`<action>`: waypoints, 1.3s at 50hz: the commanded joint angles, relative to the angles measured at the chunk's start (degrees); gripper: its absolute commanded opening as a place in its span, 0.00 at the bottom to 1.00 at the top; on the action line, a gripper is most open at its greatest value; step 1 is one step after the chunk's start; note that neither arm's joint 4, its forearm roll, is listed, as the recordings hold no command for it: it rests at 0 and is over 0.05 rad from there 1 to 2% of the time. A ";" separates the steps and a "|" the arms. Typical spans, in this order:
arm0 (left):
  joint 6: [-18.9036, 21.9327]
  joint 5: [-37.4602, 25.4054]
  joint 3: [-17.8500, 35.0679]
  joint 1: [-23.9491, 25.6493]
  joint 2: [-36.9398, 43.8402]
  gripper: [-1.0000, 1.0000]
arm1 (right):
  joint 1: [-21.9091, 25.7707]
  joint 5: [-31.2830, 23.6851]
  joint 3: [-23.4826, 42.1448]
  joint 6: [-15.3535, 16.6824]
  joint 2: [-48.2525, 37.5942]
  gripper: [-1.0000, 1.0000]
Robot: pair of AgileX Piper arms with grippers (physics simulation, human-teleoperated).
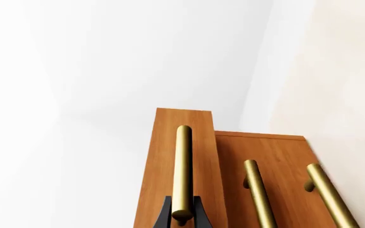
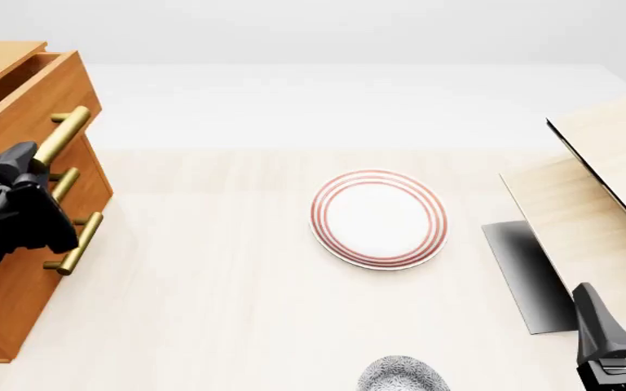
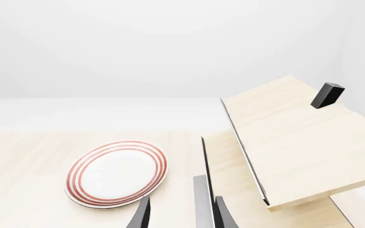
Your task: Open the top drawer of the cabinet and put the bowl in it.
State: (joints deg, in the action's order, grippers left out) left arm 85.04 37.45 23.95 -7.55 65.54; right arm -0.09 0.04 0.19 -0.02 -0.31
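While left hand (image 1: 182,214) clamps top drawer (image 2: 33,102) handle, red-ringed plate (image 2: 380,217) mid-table, right hand (image 3: 181,213) narrowly parted.

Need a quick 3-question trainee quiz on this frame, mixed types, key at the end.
1. True or false: the top drawer of the cabinet sticks out further than the two drawers below it.
2. Multiple choice: the left gripper is closed around
A) the top drawer's handle
B) the rim of the plate
C) the bowl
3. Fill in: in the front view, the bowl sits at the near edge of the table, between the camera and the ____.

Key:
1. True
2. A
3. plate
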 commanded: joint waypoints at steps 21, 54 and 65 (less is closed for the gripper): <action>1.96 -0.59 -1.61 8.08 -1.96 0.00 | 0.01 -0.01 -0.01 0.02 0.03 1.00; 2.11 -0.20 -0.81 15.59 -2.21 0.00 | 0.02 -0.02 -0.01 0.02 0.03 1.00; 2.94 -0.23 -1.42 17.28 -3.55 0.00 | 0.02 -0.01 -0.01 0.01 0.03 1.00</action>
State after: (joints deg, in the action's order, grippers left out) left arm 87.12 36.90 22.96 5.05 63.87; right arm -0.09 0.04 0.19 -0.02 -0.31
